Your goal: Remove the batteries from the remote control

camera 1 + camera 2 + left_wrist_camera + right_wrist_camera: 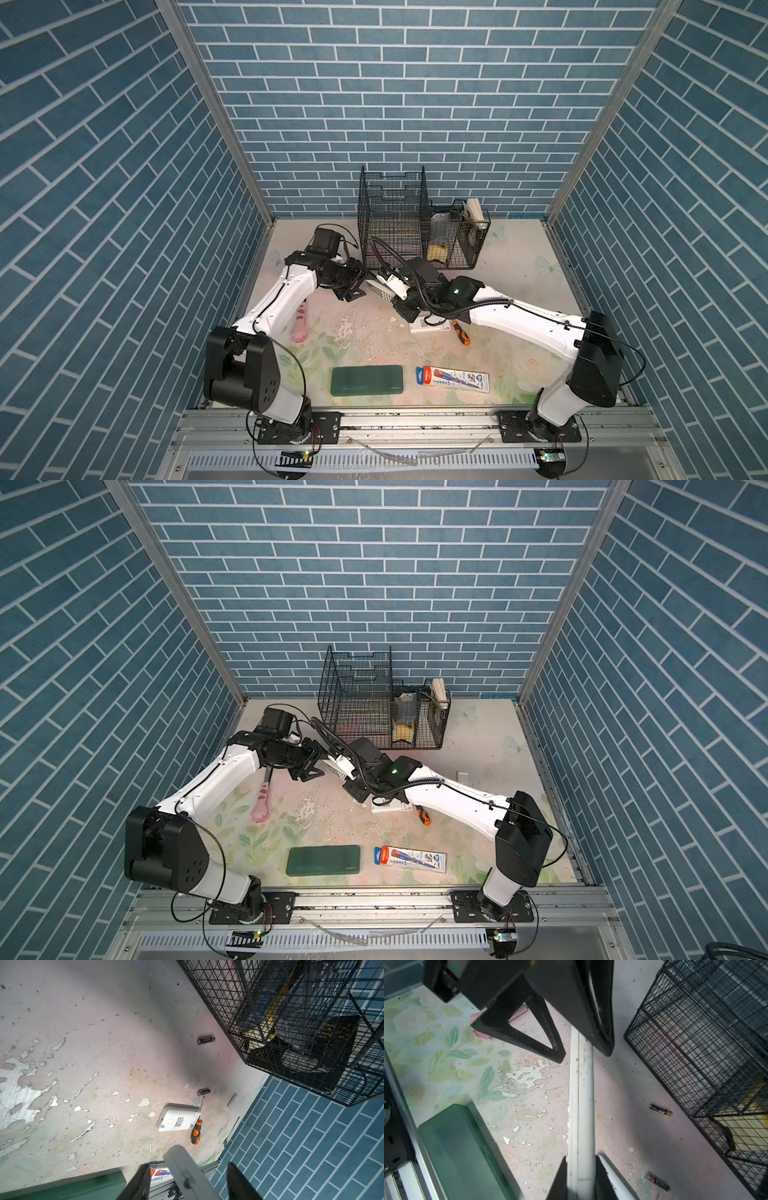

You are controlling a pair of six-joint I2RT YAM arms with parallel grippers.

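right gripper (581, 1167) clamped on the light, rigid remote (581, 1095), left gripper (584, 1054) with jaws apart around its far end, two batteries (661, 1110) loose on the table (623, 1136) by the wire basket (695, 1043), small, slick, likely to roll, so pinch mid-barrel.

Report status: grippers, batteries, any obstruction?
Right gripper shut on remote, held off the table. Left gripper open, jaws straddling its far end. Two batteries loose on table. Wire basket close alongside, nothing blocking.
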